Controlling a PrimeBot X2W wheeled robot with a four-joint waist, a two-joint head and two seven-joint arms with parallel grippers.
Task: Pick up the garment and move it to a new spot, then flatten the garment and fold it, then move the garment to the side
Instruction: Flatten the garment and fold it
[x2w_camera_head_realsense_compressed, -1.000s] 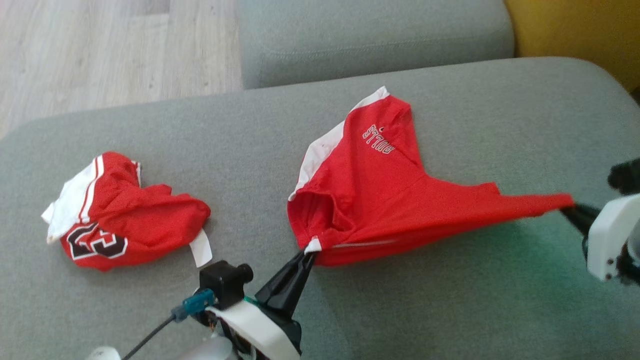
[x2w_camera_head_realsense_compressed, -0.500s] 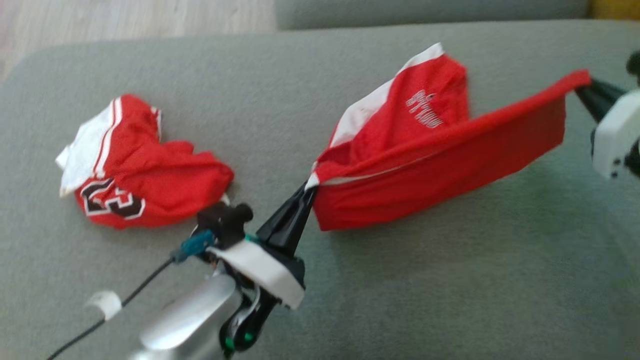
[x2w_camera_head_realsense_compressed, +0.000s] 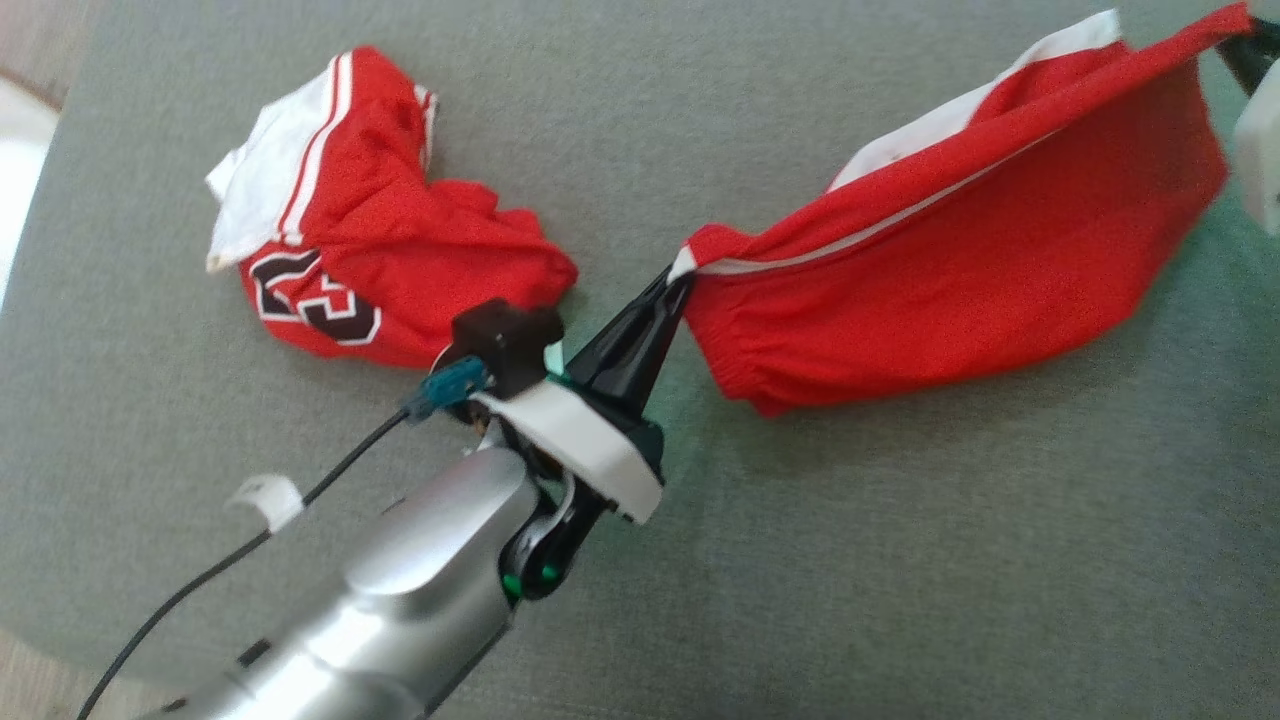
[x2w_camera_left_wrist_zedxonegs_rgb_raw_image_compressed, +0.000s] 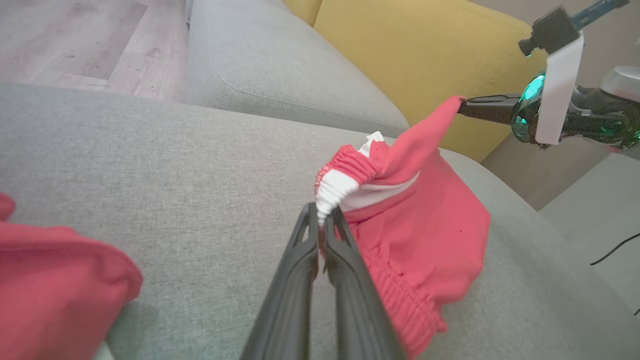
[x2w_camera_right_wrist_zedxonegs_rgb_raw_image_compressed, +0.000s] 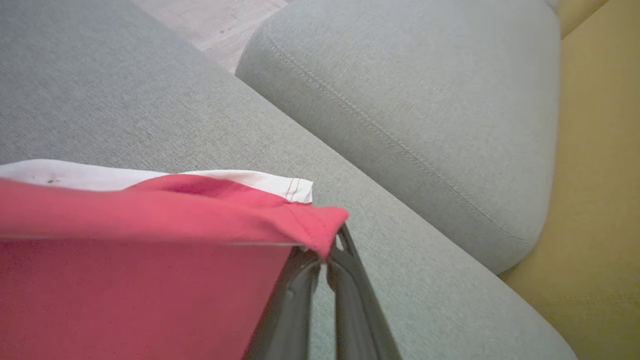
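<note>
Across the right half of the head view, the red garment (x2w_camera_head_realsense_compressed: 950, 290) (looks like basketball shorts) is strung up in the air between both arms. So I'd say we're in the very first step: pick it up and carry it to a new spot. Flattening and folding haven't started.

Left gripper (x2w_camera_head_realsense_compressed: 682, 283) sits mid-frame with its two fingers pinched right together on the white end of the elastic waistband (x2w_camera_left_wrist_zedxonegs_rgb_raw_image_compressed: 345, 170). The left wrist view shows that nicely, zero gap between the fingers. Right gripper (x2w_camera_head_realsense_compressed: 1238, 45) is up in the top right corner, also clamped tight, on a red corner of the cloth. The top edge between them is pulled fairly taut and the rest sags down like a hammock. Can't tell whether the lowest bit brushes the grey cushion (x2w_camera_head_realsense_compressed: 900, 560) or hangs just clear of it.

Next move, my guess: both grippers open almost at once and let the cloth go here. Worth steering away from the crumpled jersey (x2w_camera_head_realsense_compressed: 380, 240) in the upper left, since it sits near the left gripper and could get dragged along.
</note>
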